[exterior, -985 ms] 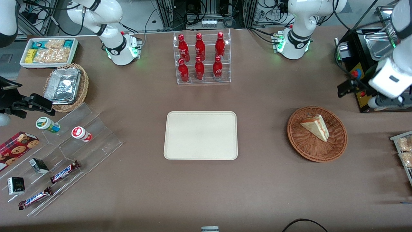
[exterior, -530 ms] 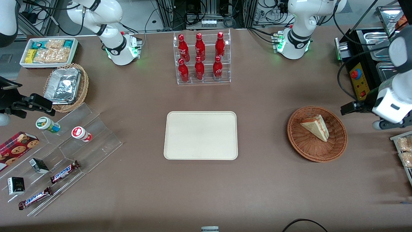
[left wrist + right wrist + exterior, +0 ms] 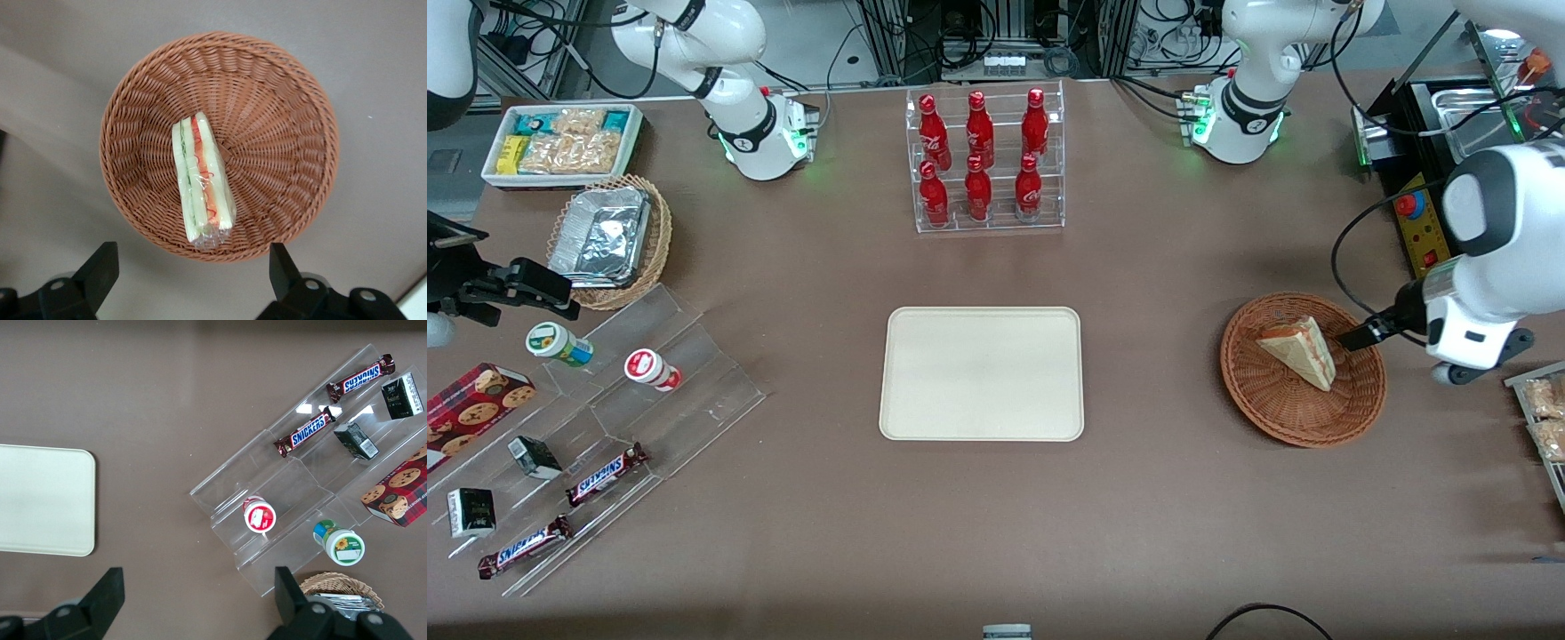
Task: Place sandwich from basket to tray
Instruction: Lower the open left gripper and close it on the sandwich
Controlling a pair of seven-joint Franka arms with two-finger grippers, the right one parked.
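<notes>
Sandwich (image 3: pixel 202 181): lying in the basket, off centre, filling edge upward (orange-red and green layers showing through clear wrap).
Basket (image 3: pixel 1352 411): round reddish-brown wicker, well apart from the tray, toward the working arm's end of the table.
Gripper (image 3: pixel 190 270): hovering above the basket's rim, fingers (image 3: pixel 100 265) spread wide, gripping nothing, clear of the sandwich.
Tray (image 3: pixel 982 427): cream, flat, bare, mid-table.
Bottle rack (image 3: pixel 985 160): clear, six red bottles, farther from the front camera than the tray.
</notes>
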